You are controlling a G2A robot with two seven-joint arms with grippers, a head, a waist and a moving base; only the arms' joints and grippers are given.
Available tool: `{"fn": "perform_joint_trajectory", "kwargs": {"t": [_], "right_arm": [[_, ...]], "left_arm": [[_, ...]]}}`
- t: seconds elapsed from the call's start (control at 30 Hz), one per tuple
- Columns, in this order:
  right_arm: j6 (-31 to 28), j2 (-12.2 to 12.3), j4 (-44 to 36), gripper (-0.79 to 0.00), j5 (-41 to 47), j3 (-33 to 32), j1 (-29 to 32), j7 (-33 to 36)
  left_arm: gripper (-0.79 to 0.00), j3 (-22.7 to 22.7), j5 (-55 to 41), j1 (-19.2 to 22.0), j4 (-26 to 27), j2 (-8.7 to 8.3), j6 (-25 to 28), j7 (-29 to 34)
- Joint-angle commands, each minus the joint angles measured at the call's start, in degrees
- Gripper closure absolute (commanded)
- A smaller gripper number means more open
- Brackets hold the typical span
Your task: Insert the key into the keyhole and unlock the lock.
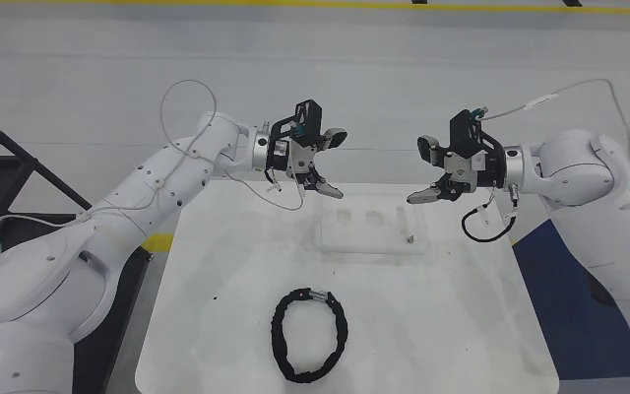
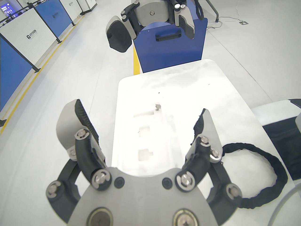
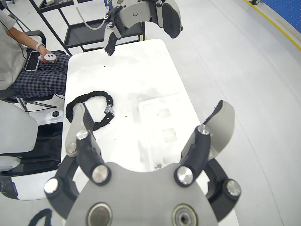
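A black fabric-covered chain lock [image 1: 310, 335] lies as a closed loop near the table's front edge, its metal cylinder [image 3: 108, 108] at the top of the loop. A small metal key [image 1: 410, 237] rests on the right part of a flat white tray [image 1: 374, 231] at the table's back edge. My left gripper [image 1: 337, 164] hangs open above the table's back left, apart from everything. Facing it, my right gripper [image 1: 421, 172] is open above the back right, just behind the key. The key [image 2: 157, 106] and the lock [image 2: 265, 158] both lie beyond my left gripper [image 2: 141, 116]; the key [image 3: 158, 166] sits far below my right gripper [image 3: 151, 111].
The tray [image 2: 150, 142] has two square recesses and a narrow slot in a row. A blue cabinet [image 2: 169, 45] stands on the floor past the table's right end, and a black shelf cart [image 3: 77, 31] past the left end. The white table [image 1: 463, 325] has rounded corners.
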State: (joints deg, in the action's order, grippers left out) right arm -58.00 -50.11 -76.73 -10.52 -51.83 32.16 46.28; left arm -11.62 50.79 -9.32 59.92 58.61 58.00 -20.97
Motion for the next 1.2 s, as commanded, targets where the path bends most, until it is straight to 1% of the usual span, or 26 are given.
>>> {"fn": "perform_joint_trajectory", "kwargs": {"t": [0.0,0.17,0.4,0.97,1.17], "right_arm": [[0.0,0.0,0.0,-0.785,0.0,0.0,0.0,0.0],[3.0,0.0,1.5,-0.785,-1.7,-0.1,2.4,-3.0],[6.2,-0.5,5.7,-0.785,-2.8,1.5,4.7,-4.8],[12.7,-3.3,13.3,-0.785,-3.5,7.7,6.3,-4.3],[17.6,-3.8,14.0,-0.785,-5.4,8.3,6.5,-3.3]], "left_arm": [[-0.785,0.0,0.0,0.0,0.0,0.00,0.0,0.0],[-0.785,0.0,0.0,0.0,0.0,0.00,0.0,0.0],[-0.785,0.0,0.0,0.0,0.0,0.00,0.0,0.0],[-0.785,0.0,0.0,0.0,0.0,0.00,0.0,0.0],[-0.785,0.0,0.0,0.0,0.0,0.00,0.0,0.0]]}}
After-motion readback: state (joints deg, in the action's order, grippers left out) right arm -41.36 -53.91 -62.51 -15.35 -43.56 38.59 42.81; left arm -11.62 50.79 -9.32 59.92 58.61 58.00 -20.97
